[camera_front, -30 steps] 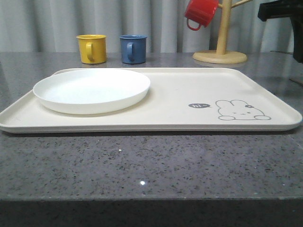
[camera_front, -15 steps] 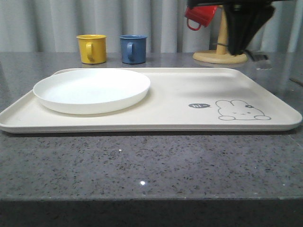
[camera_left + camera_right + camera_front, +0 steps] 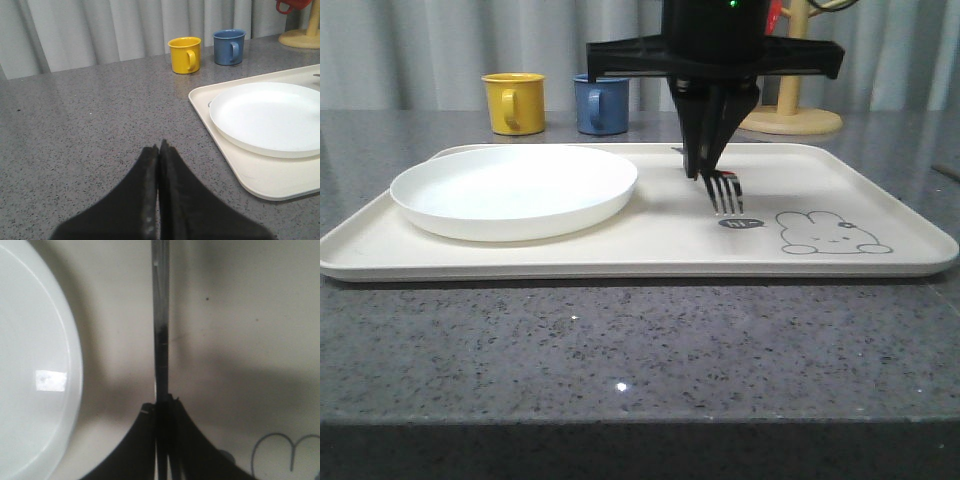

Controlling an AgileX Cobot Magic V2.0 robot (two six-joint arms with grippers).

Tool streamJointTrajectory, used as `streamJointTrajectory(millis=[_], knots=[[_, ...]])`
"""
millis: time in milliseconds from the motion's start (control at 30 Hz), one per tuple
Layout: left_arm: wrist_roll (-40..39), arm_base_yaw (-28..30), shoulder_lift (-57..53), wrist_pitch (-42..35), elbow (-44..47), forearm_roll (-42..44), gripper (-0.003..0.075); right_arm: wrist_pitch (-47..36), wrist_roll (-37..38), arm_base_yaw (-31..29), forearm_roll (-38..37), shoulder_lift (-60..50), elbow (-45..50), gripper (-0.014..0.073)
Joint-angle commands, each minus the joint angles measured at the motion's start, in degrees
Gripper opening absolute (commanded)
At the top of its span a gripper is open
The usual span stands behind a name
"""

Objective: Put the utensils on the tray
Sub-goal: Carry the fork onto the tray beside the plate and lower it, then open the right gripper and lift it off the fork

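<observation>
My right gripper (image 3: 699, 168) hangs over the middle of the cream tray (image 3: 880, 180), shut on a silver fork (image 3: 725, 192). The tines point down toward the "hi" bubble beside the rabbit drawing (image 3: 832, 233); whether they touch the tray I cannot tell. In the right wrist view the fork handle (image 3: 161, 315) runs straight out from the right gripper (image 3: 162, 402) over the bare tray (image 3: 240, 315), next to the plate (image 3: 30, 365). My left gripper (image 3: 159, 149) is shut on nothing, over grey counter to the left of the tray (image 3: 220, 145).
A round white plate (image 3: 515, 190) takes up the tray's left half. A yellow mug (image 3: 514, 102) and a blue mug (image 3: 600, 103) stand behind the tray. A wooden mug tree (image 3: 788, 118) stands at the back right. Grey counter runs in front of the tray.
My right arm has swung in from the upper right and come down over the tray's middle, carrying the fork. Plate, mugs and tray have stayed put.
</observation>
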Motion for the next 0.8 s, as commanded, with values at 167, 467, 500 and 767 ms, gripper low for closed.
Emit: streamJointTrajectory(millis=[167,467,500,767], knots=[[-0.5,-0.3,0.5,-4.8,-1.5,-0.7,-0.0018,-4.5,1.7,-0.1,-0.7,-1.5,-2.1,-0.0009],[-0.5,-0.3,0.5,-4.8,-1.5,-0.7,-0.0018,-4.8,2.4,-0.1,-1.2,0.6,-2.1,0.0005],[-0.5,-0.3,0.5,-4.8,-1.5,-0.7,-0.0018,-4.8,2.6,-0.1,-1.2,0.7,-2.1,0.0025],[-0.5,-0.3,0.5,-4.8,-1.5,-0.7,-0.0018,-4.1,2.6,-0.1,-1.2,0.6,-2.3,0.0281]])
